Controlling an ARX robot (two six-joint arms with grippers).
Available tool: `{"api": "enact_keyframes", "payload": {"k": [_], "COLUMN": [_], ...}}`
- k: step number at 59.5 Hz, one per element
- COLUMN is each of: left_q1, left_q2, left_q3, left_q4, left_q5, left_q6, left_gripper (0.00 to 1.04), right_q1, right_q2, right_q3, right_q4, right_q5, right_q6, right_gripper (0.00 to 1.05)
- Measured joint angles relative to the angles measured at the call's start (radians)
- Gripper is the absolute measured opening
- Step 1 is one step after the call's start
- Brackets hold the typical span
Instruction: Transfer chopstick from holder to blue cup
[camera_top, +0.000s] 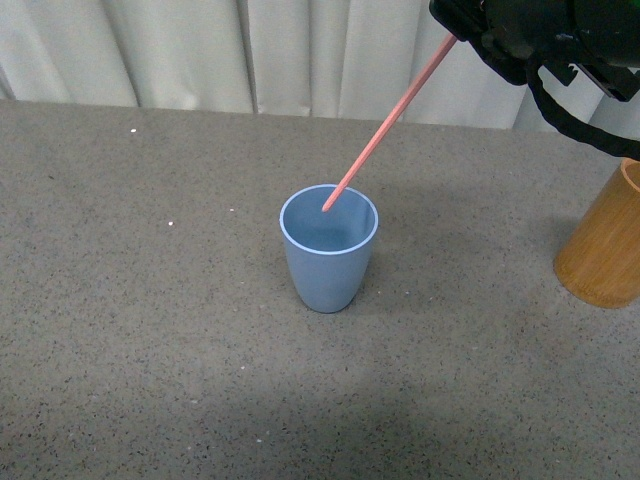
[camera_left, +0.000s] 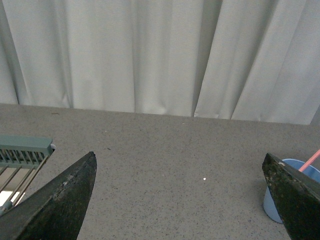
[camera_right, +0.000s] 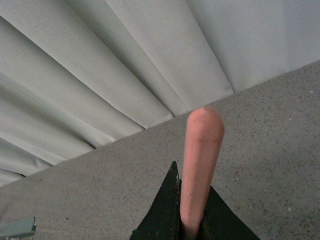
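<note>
Now the right gripper is clamped on the upper end of the chopstick, high at the back right of the front view. The stick's long axis slants down and to the left from the jaws, and its lower tip hangs just at or inside the mouth of the blue cup, near the middle of the cup's mouth; whether it touches the inside wall I cannot tell. That slant is what the coming move seems to turn on: lowering along the stick's own line should feed it into the cup, whereas a straight drop might catch the rim.

The holder stands well apart at the right edge (partly cut off). The left gripper is spread wide and empty, off to the cup's left, so the right arm is plainly the nearer one.
</note>
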Motion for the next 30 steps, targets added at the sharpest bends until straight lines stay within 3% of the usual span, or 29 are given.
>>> {"api": "enact_keyframes", "payload": {"k": [23, 30], "left_q1": [0.0, 0.0], "left_q2": [0.0, 0.0], "left_q3": [0.0, 0.0], "left_q4": [0.0, 0.0], "left_q5": [0.0, 0.0], "left_q6": [0.0, 0.0], "left_gripper": [0.98, 0.98], "right_q1": [0.0, 0.001], "right_q2": [0.005, 0.008], "right_q3": [0.001, 0.004], "right_q4": [-0.008, -0.011], "right_q5": [0.0, 0.0], "right_q6": [0.002, 0.001], "right_gripper": [0.02, 0.2]}}
